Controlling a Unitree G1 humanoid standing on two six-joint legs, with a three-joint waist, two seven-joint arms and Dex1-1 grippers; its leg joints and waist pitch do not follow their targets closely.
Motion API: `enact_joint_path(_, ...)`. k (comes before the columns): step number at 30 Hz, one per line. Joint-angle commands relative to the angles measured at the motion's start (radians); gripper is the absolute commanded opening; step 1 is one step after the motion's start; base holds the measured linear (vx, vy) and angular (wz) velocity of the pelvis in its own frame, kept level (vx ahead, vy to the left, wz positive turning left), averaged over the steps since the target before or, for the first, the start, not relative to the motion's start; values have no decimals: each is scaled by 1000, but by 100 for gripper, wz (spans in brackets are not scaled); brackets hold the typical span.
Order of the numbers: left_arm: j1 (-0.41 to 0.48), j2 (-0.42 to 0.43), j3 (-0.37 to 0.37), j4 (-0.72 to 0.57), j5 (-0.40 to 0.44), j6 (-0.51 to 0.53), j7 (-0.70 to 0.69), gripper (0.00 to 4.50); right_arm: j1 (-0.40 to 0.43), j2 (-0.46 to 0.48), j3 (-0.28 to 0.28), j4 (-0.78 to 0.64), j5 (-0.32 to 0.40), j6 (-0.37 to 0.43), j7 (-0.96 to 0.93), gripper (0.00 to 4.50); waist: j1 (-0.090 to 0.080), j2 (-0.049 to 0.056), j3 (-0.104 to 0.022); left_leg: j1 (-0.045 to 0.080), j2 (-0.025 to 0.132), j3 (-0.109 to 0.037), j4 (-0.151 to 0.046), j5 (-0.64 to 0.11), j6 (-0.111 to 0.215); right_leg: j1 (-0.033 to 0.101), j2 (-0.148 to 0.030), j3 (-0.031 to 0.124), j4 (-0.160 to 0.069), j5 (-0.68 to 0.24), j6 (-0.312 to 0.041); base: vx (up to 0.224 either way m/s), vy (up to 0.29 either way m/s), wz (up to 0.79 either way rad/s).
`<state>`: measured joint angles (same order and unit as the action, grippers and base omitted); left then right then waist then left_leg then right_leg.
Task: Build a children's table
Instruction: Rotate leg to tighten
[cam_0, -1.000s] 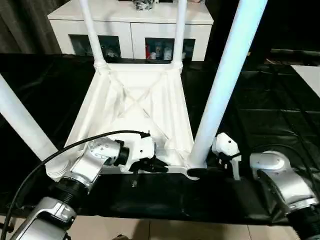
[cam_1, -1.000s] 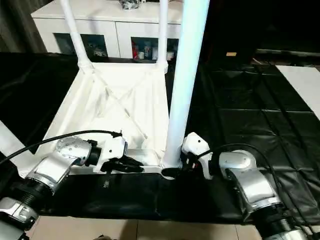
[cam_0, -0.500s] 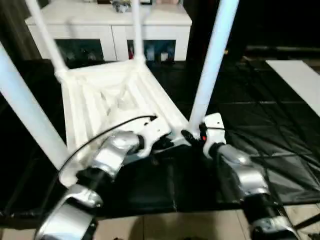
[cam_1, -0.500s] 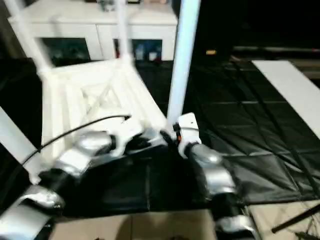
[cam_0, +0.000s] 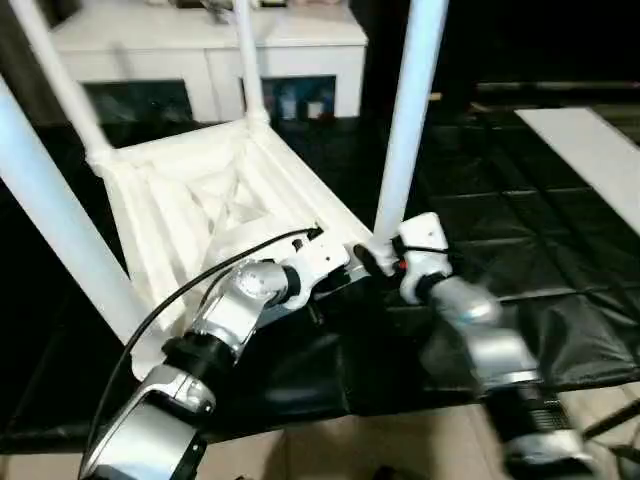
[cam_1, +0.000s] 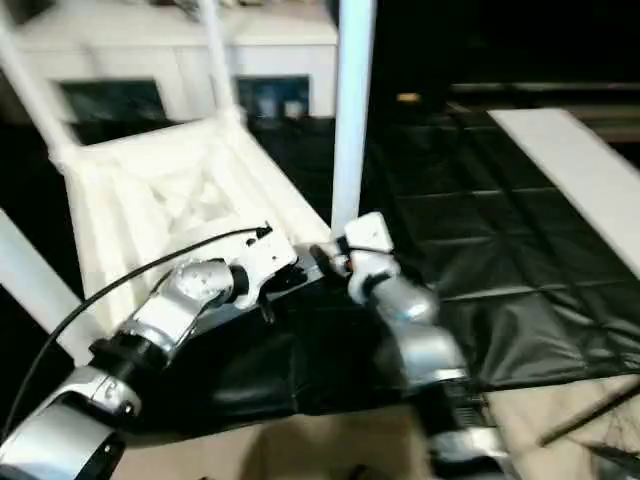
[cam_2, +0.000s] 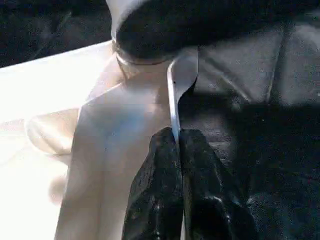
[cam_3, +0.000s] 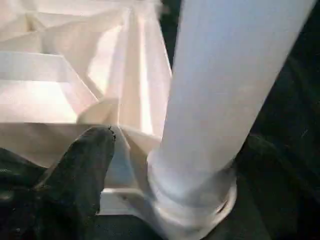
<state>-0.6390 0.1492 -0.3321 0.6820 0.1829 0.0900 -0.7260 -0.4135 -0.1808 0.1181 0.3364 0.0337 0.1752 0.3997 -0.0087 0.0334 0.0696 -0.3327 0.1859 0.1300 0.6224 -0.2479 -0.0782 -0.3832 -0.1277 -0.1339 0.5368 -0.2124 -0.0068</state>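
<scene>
The children's table lies upside down on the black sheet, its ribbed X-braced underside (cam_0: 220, 200) facing up and turned at an angle to me. All four white legs stand in their corner sockets; the near right leg (cam_0: 405, 120) and near left leg (cam_0: 55, 220) loom closest. My left gripper (cam_2: 177, 132) is shut on the thin near rim (cam_2: 172, 100) of the tabletop, close to the right corner. My right gripper (cam_0: 372, 262) sits against that corner, beside the socket (cam_3: 190, 200) where the near right leg (cam_3: 225, 90) is seated.
A white cabinet (cam_0: 200, 50) stands behind the table. The black sheet (cam_0: 520, 230) spreads to the right, where a flat white board (cam_0: 590, 150) lies. Tiled floor (cam_0: 400, 440) shows at the near edge. My left arm's black cable (cam_0: 170, 300) loops over the rim.
The table has swung round, its near right corner moving away from me and leftward, with both grippers still at the near rim. My right arm has stretched forward. The camera has shifted too.
</scene>
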Motion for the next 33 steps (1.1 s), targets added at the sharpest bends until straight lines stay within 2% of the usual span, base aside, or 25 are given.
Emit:
enact_joint_path(1, 35, 14, -62, 21, 33, -3, -55, 0, 13, -44, 39, -81, 24, 14, 125, 411, -7, -7, -47, -7, 34, -6, -127, -462, 22, 47, -20, 37, -49, -274, -126, 0, 0, 0)
enact_joint_path(2, 43, 27, -61, 14, 33, -6, -61, 0, 33, -93, 50, -108, 27, 8, 187, 411, -7, -12, -47, 7, 22, 7, -118, -458, 35, 31, -25, 45, -64, -403, -112, 0, 0, 0)
enact_joint_path(3, 55, 48, -65, 2, 28, -35, -90, 0, 67, -160, 57, -150, 53, 0, 288, 411, -3, -17, -50, 12, 22, 8, -114, -441, 39, 31, -27, 48, -68, -432, -108, 58, -7, 13)
enact_joint_path(4, 55, 48, -65, 2, 28, -35, -90, 0, 67, -160, 57, -150, 53, 0, 288, 411, 4, -19, -56, 6, 26, 11, -115, -382, 59, 37, -31, 61, -63, -407, -118, 63, -19, 12)
enact_joint_path(5, 64, 64, -63, -10, 25, -40, -104, 0, 94, -212, 57, -180, 73, -16, 363, 411, 8, -21, -61, -2, 29, 16, -116, -317, 75, 38, -30, 69, -51, -341, -144, 63, -19, 12)
enact_joint_path(6, 74, 84, -67, -26, 11, -77, -152, 0, 115, -249, 42, -204, 107, -3, 420, 411, 15, -22, -64, -3, 32, 21, -114, -265, 92, 39, -28, 77, -44, -271, -173, 55, -31, 11)
enact_joint_path(7, 83, 101, -68, -41, 2, -89, -181, 0, 131, -276, 30, -222, 129, 5, 458, 411, 16, -29, -64, -5, 34, 23, -115, -252, 101, 39, -25, 79, -42, -261, -180, 59, -37, 10)
enact_joint_path(9, 89, 110, -69, -51, -3, -92, -197, 0, 138, -289, 22, -230, 139, 11, 475, 411, 14, -31, -63, -8, 33, 27, -113, -255, 108, 35, -25, 83, -39, -292, -193, 58, -39, 8)
enact_joint_path(10, 101, 134, -86, -70, -21, -156, -270, 0, 148, -310, 18, -244, 160, 28, 507, 411, 17, -35, -64, -6, 31, 28, -111, -252, 108, 31, -25, 85, -40, -317, -193, 57, -46, 7)
enact_joint_path(11, 111, 155, -97, -90, -30, -175, -315, 0, 155, -328, 21, -250, 167, 31, 532, 411, 18, -36, -70, -9, 32, 29, -108, -221, 107, 33, -27, 88, -32, -302, -197, 57, -46, 7)
enact_joint_path(12, 119, 171, -105, -106, -39, -196, -358, 0, 159, -341, 22, -255, 172, 37, 551, 411, 21, -36, -73, -9, 33, 29, -106, -195, 109, 34, -27, 90, -28, -276, -203, 57, -53, 10)
enact_joint_path(13, 130, 188, -108, -132, -66, -209, -421, 0, 163, -355, 27, -255, 175, 38, 575, 411, 28, -33, -74, -5, 34, 36, -101, -155, 121, 21, -22, 96, -20, -226, -225, 0, 0, 0)
enact_joint_path(14, 134, 191, -106, -144, -80, -202, -441, 0, 164, -359, 31, -254, 175, 37, 584, 411, 28, -33, -76, -3, 35, 40, -98, -144, 122, 20, -21, 97, -17, -206, -236, 66, -62, 14)
enact_joint_path(15, 142, 199, -101, -172, -112, -192, -484, 0, 165, -364, 39, -251, 172, 30, 597, 411, 34, -33, -80, -2, 39, 47, -95, -114, 122, 18, -18, 100, -6, -153, -262, 74, -53, 13)
enact_joint_path(16, 148, 208, -98, -203, -139, -173, -519, 0, 166, -368, 49, -243, 172, 26, 612, 411, 37, -38, -81, -8, 38, 48, -92, -87, 125, 21, -15, 102, 1, -114, -271, 103, -71, 15)
enact_joint_path(17, 149, 212, -99, -210, -143, -170, -525, 0, 166, -369, 54, -240, 170, 21, 619, 411, 44, -38, -85, -9, 38, 49, -89, -58, 127, 23, -15, 103, 11, -70, -282, 66, -39, 6)
enact_joint_path(18, 149, 220, -104, -216, -143, -171, -538, 0, 167, -374, 66, -234, 160, 9, 631, 411, 55, -32, -88, -5, 38, 52, -85, -16, 147, 18, -13, 105, 21, 5, -301, 66, -30, 3)
enact_joint_path(19, 149, 225, -106, -217, -143, -171, -544, 0, 168, -378, 75, -231, 152, 3, 641, 411, 59, -34, -90, -11, 35, 55, -78, 28, 161, 22, -8, 106, 31, 72, -311, 74, -12, 3)
enact_joint_path(20, 150, 227, -106, -215, -142, -175, -547, 0, 168, -380, 82, -227, 144, -3, 646, 411, 66, -36, -93, -8, 33, 57, -73, 58, 174, 21, -6, 107, 37, 122, -317, 74, -12, 3)
enact_joint_path(21, 150, 228, -106, -214, -142, -177, -548, 0, 168, -382, 87, -224, 138, -5, 650, 411, 67, -38, -91, -10, 33, 58, -73, 63, 179, 20, -5, 107, 38, 131, -319, 0, 0, 0)
enact_joint_path(22, 151, 230, -105, -213, -143, -182, -551, 0, 168, -385, 90, -223, 137, -6, 653, 411, 70, -37, -87, -11, 33, 58, -75, 37, 179, 21, -6, 108, 34, 97, -315, 0, 0, 0)
enact_joint_path(24, 152, 232, -105, -210, -143, -188, -555, 0, 169, -390, 95, -222, 142, -8, 667, 411, 70, -38, -84, -17, 37, 55, -82, -22, 144, 29, -9, 106, 24, -17, -280, 0, 0, 0)
enact_joint_path(28, 154, 238, -103, -219, -146, -183, -569, 0, 168, -393, 97, -213, 142, -6, 683, 395, 65, -38, -78, -15, 38, 53, -91, -106, 84, 28, -8, 107, 11, -143, -235, 0, 0, 0)
enact_joint_path(31, 153, 239, -101, -223, -149, -177, -575, 0, 164, -391, 97, -203, 143, -9, 687, 366, 63, -41, -79, -15, 36, 52, -92, -104, 69, 29, -7, 108, 10, -146, -222, 0, 0, 0)
enact_joint_path(33, 152, 239, -102, -220, -149, -177, -574, 0, 160, -389, 95, -196, 146, -6, 691, 356, 64, -39, -80, -15, 36, 52, -90, -85, 72, 28, -6, 108, 13, -115, -228, 0, 0, 0)
